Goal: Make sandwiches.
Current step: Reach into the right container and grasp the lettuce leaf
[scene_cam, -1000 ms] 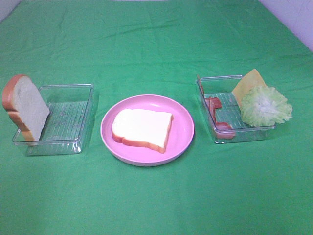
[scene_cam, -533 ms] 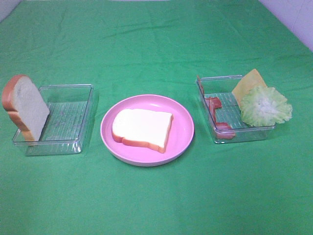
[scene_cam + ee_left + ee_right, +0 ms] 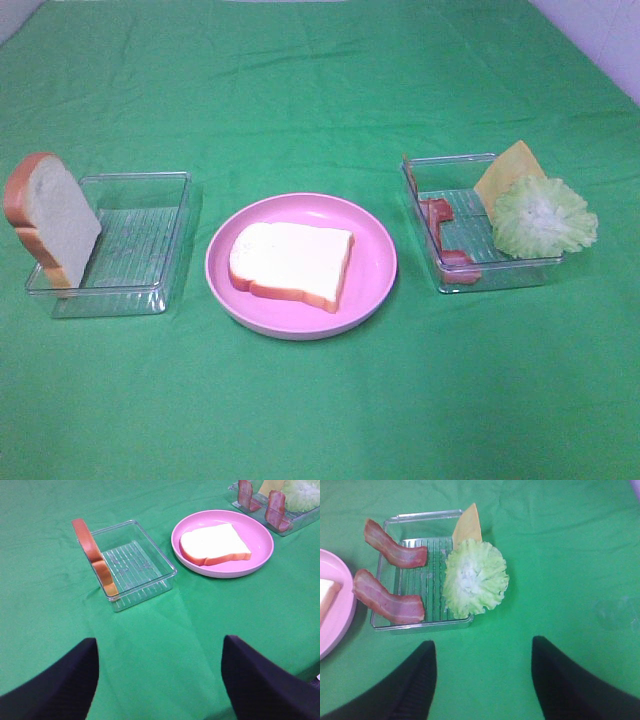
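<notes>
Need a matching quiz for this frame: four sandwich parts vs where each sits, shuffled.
1. flat white toy bread slice
2. upright white toy bread slice, brown crust
3. reddish toy bacon strips
4. pale green ruffled toy lettuce leaf

A. over the right edge of the right clear plastic tray
B. on the round pink plate
C. at the left end of the left clear plastic tray
D. propped on the right tray's left wall

Pairs: 1-B, 2-C, 3-D, 4-A

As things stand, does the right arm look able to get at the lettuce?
Probably yes: the right claw is open and empty, and the lettuce sits uncovered at the edge of the clear tray, nothing between them; the cheese slice leans beside it.
</notes>
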You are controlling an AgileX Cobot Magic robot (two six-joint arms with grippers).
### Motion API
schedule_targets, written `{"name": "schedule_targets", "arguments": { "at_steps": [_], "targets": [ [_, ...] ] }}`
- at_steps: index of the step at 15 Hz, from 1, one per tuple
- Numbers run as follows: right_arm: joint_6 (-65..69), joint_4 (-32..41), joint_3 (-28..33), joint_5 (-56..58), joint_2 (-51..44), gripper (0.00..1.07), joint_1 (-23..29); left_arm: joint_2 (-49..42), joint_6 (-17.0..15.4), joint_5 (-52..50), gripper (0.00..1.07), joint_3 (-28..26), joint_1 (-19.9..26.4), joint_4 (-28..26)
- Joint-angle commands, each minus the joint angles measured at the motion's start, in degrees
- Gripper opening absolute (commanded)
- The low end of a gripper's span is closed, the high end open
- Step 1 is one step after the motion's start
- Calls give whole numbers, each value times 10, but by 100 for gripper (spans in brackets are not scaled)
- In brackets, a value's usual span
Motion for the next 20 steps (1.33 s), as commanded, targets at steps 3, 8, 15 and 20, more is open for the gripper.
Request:
{"name": "schedule_targets", "arguments": {
  "at_steps": [3, 8, 15, 20],
  "targets": [
    [4, 11, -156, 127, 214, 54, -3, -14, 1, -6, 67, 3, -3, 2],
    [2, 15, -317, 235, 391, 66, -5, -14, 1, -6, 67, 3, -3, 2],
    [-107, 197, -482, 334, 594, 71, -101, -14, 1, -6, 67, 3, -3, 3],
    [-158, 231, -482, 336, 657, 75, -152, -14, 1, -6, 67, 3, -3, 3]
  ]
}}
